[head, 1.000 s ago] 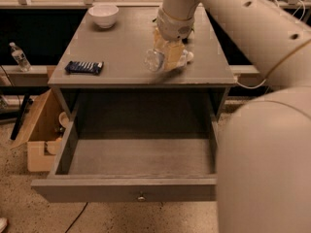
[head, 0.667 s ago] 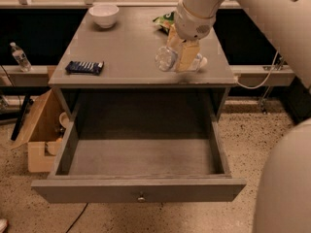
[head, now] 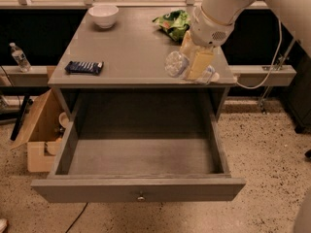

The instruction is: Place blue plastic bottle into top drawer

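The blue plastic bottle lies sideways between the yellowish fingers of my gripper, its clear base to the left and its white cap to the right. The gripper is shut on the bottle, at the right front part of the grey cabinet top, by the edge. The top drawer is pulled fully open below, with a small brass knob on its front panel. Its inside shows nothing in it.
On the cabinet top are a white bowl at the back left, a green snack bag at the back right and a dark blue bar at the front left. A small water bottle stands on the left ledge. A cardboard box sits on the floor.
The gripper with the bottle has shifted right along the cabinet top, toward its front right corner. My body has mostly left the right side of the view. The drawer stays open.
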Robot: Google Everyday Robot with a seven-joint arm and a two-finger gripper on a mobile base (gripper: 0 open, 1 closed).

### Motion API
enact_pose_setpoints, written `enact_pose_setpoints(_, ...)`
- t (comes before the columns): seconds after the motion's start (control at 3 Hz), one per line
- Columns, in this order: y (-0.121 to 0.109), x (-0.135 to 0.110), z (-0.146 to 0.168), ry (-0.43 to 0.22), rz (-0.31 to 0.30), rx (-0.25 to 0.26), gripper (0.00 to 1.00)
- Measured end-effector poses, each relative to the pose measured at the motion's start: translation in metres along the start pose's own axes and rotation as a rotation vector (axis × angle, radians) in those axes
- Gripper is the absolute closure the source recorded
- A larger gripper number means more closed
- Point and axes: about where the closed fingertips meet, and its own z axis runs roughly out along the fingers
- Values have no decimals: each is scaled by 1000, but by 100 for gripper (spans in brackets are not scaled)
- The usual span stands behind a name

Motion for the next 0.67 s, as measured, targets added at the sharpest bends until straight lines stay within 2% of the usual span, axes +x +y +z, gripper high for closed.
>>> enact_pose_setpoints(0.33, 23, -3, 13, 16, 48, -54, 100)
enact_pose_setpoints(0.67, 72, -20, 42, 18, 145, -167, 100)
